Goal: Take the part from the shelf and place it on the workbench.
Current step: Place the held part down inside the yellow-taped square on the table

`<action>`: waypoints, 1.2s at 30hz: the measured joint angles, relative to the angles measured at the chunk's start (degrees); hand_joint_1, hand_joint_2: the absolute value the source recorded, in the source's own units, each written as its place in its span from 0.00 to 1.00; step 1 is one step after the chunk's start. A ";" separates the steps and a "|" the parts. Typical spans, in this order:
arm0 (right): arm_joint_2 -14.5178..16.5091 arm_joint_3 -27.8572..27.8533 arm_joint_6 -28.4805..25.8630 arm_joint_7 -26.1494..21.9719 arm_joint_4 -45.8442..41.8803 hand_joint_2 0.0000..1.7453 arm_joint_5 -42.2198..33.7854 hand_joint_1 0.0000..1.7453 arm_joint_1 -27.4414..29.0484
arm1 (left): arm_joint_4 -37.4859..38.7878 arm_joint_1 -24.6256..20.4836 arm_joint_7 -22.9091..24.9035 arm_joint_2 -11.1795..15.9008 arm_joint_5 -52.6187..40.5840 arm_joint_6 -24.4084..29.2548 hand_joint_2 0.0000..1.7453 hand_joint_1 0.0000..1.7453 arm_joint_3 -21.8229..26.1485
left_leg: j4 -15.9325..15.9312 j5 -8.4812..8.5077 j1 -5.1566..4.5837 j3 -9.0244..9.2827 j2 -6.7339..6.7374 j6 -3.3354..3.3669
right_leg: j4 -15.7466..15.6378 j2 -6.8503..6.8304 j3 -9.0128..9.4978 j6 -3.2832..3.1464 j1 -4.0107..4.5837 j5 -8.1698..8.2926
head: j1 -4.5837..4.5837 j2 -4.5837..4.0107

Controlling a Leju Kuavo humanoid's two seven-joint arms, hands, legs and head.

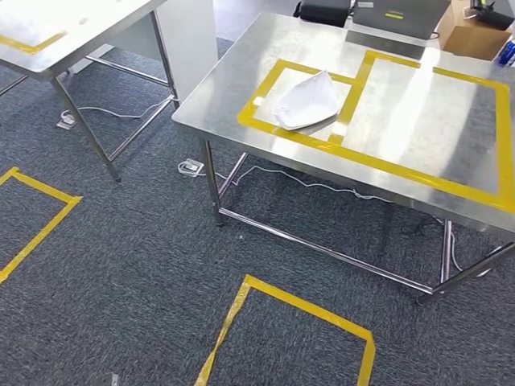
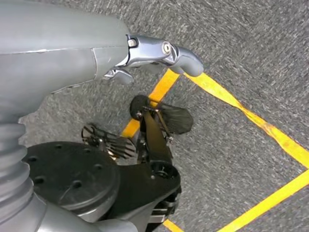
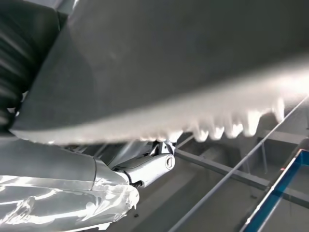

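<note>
Carrying a part toward the workbench (image 1: 389, 137)

One white part (image 1: 306, 100) already lies in its taped frame; my right hand (image 3: 146, 169) grips a big pale part (image 3: 164, 72) from beneath, so I should keep it level. My left hand (image 2: 160, 53) hangs empty, fingers loosely apart.

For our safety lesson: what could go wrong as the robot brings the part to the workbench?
The large pale sheet part over the right robot hand may slip. A white curved part already fills one yellow taped box on the steel workbench. White floor cables could snag a foot.
</note>
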 joint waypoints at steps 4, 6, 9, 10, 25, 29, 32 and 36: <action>0.01 0.59 -0.31 0.21 0.02 1.00 1.13 1.00 -0.01 | 0.00 0.09 -0.03 -0.01 0.02 -0.21 1.00 0.00 0.00 | -0.01 -2.20 -0.49 3.20 0.01 0.57 | -1.56 -0.06 -4.30 -0.93 0.66 7.71 | 0.03 0.00; 0.00 1.37 -1.20 0.86 0.19 1.00 1.67 1.00 0.03 | 0.00 0.12 0.07 -0.02 0.08 -0.17 1.00 0.00 0.00 | 0.09 -3.10 -0.77 4.39 -0.10 0.50 | -7.86 -0.21 -3.35 -1.53 1.06 12.73 | 0.01 0.00; -0.15 3.52 -3.86 2.90 0.72 1.00 2.39 1.00 0.37 | 0.00 0.15 0.73 0.01 -0.05 0.00 1.00 0.00 0.00 | 0.04 -3.70 -0.85 4.63 -0.17 -0.14 | -10.74 -0.13 -3.11 -2.04 1.39 13.74 | -0.26 0.01; -0.38 4.64 -5.22 4.11 1.06 1.00 2.66 1.00 0.78 | 0.00 0.16 0.95 0.07 -0.11 0.04 1.00 0.00 0.00 | 0.10 -3.82 -0.81 4.68 -0.15 -0.47 | -10.99 -0.07 -2.87 -2.25 1.29 13.79 | -0.32 0.01; -7.42 24.15 -18.33 20.56 9.17 1.00 5.52 1.00 4.37 | 0.00 -0.10 1.93 0.99 0.15 -1.04 1.00 0.00 0.07 | -0.03 -1.83 0.37 2.60 0.03 -1.41 | -12.75 0.34 2.25 -0.44 -0.18 10.05 | -0.52 0.01; -10.93 30.12 -21.60 24.94 11.59 1.00 4.88 1.00 5.46 | 0.00 -0.28 1.44 1.40 -0.09 -1.49 1.00 0.00 0.05 | -0.69 -2.82 0.77 4.08 0.08 0.06 | -4.69 0.01 -1.43 0.67 -0.27 6.40 | 0.03 0.01; -12.02 31.47 -21.83 25.18 12.70 1.00 3.69 1.00 6.63 | 0.00 0.00 1.35 1.50 -0.44 -1.48 1.00 0.00 0.04 | -0.69 -4.17 0.77 5.35 -0.12 0.30 | 4.94 -0.01 -8.79 1.08 -0.37 4.85 | 0.11 0.01; -13.01 32.12 -21.82 24.44 13.64 1.00 2.30 1.00 7.97 | 0.00 0.39 1.38 1.56 -0.69 -1.39 1.00 0.00 0.05 | -0.59 -6.81 0.72 8.51 -0.21 -0.48 | -6.04 -0.42 -7.25 1.57 -0.74 15.09 | 0.18 0.01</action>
